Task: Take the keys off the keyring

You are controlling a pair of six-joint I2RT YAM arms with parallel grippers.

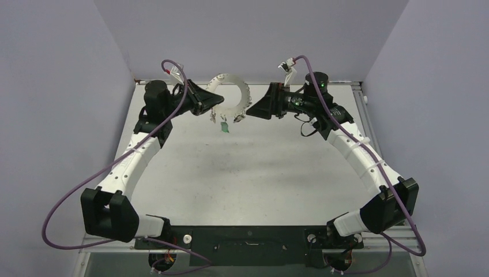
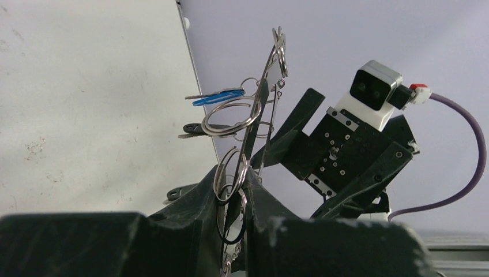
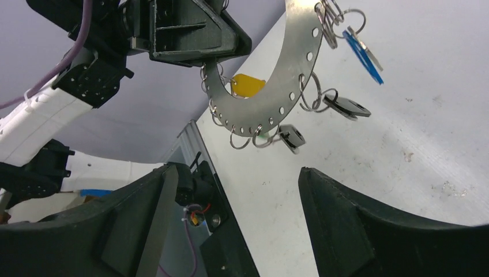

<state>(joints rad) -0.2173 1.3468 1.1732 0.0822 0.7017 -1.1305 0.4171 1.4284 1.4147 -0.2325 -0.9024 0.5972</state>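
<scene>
Risk: left gripper (image 2: 236, 202) is clamping the wide flat grey metal keyring (image 3: 288, 81), right gripper (image 3: 236, 179) gaping empty.
Tiny colour-headed keys (image 3: 346, 107) are dangling; a misaligned pinch could swing them aside.

keyring (image 3: 298, 53) cut off at top edge, keys (image 1: 225, 127) too small overhead

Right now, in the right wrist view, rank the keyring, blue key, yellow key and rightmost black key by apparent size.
keyring
blue key and rightmost black key, too alike to rank
yellow key, partly hidden behind keyring
</scene>
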